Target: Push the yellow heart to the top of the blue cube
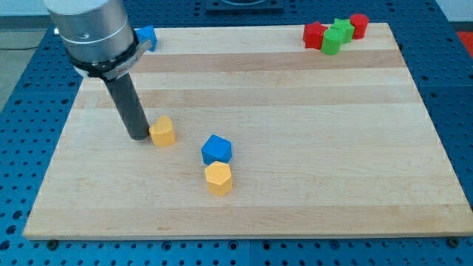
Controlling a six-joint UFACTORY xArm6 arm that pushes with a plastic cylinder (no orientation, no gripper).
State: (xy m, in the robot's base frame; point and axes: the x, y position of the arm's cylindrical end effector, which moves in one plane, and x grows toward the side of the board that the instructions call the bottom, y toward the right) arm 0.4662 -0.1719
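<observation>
pincer-wise, no jaws show on this arm, so open or closed does not apply: it ends in a straight dark rod, and my tip (138,137) rests on the wooden board (295,148) at the view's left. just to the tip's right, touching it or very nearly so, sits the yellow heart (162,131); whether there is a hair of gap between them i cannot tell. the blue cube (216,149) lies further toward the view's right and a little lower, near the heart but apart from it. directly below the blue cube, touching its lower edge, sits a yellow hexagonal block (219,178). so the heart stands to the upper left of the cube, not straight above it. at the board's top left corner a second blue block (147,35) peeks out from behind the arm's grey housing, its shape mostly hidden. in the top right corner a small cluster sits close together: a red star (315,34) on the left, a green block (331,43) just right of and below it, a green star (342,29) beside that, and a red cylinder (359,25) at the far right. around the board lies a blue perforated surface (22,111).
</observation>
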